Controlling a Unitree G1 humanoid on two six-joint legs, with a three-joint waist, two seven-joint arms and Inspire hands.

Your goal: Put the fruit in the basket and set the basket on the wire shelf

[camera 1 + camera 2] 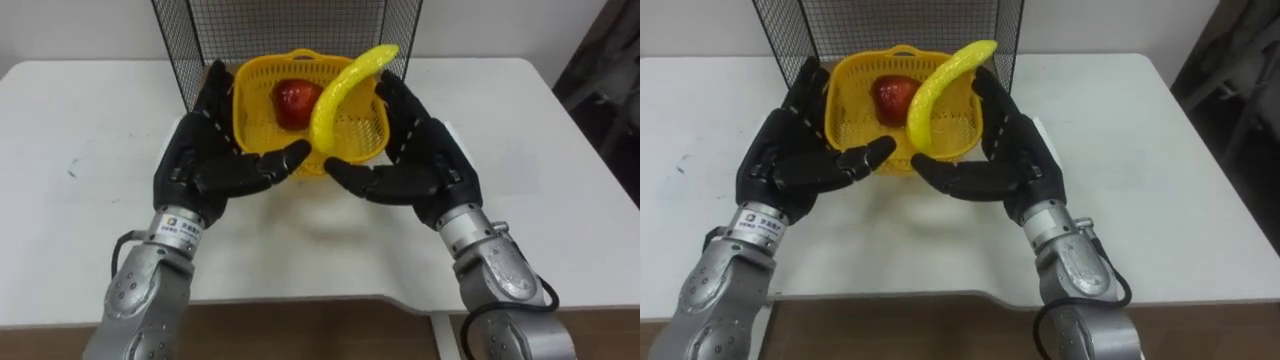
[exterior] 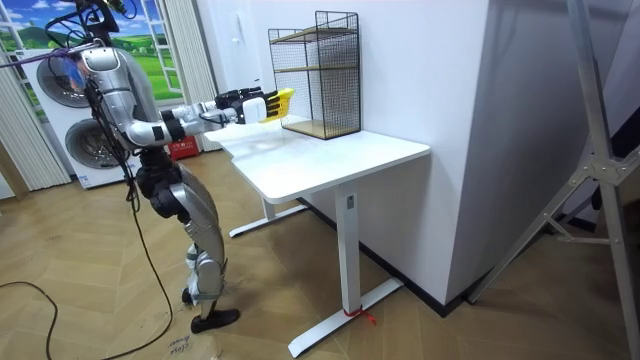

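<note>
Nearest, the two metal forearms come in from the lower left and lower right over the near edge of the white tabletop. The black left hand and the black right hand face each other, palms inward. Both are spread wide, with fingers straight and pointing away from the robot. The thumbs reach toward one another and their tips stand close together without meeting.

Between the hands sits the yellow plastic mesh basket. The left hand's fingers lie flat along its left wall and the right hand's along its right wall. The thumbs are at its near rim, and neither hand curls round anything. In the room view the basket appears to be carried clear of the tabletop, out in front of the standing robot.

Both fruits are inside the basket. The curved yellow banana leans from the near rim up and out over the far right corner. The red apple lies left of it, toward the far side.

Just beyond the basket stands the black wire mesh shelf at the far edge of the tabletop. The room view shows its wooden boards and the white wall behind it.
</note>
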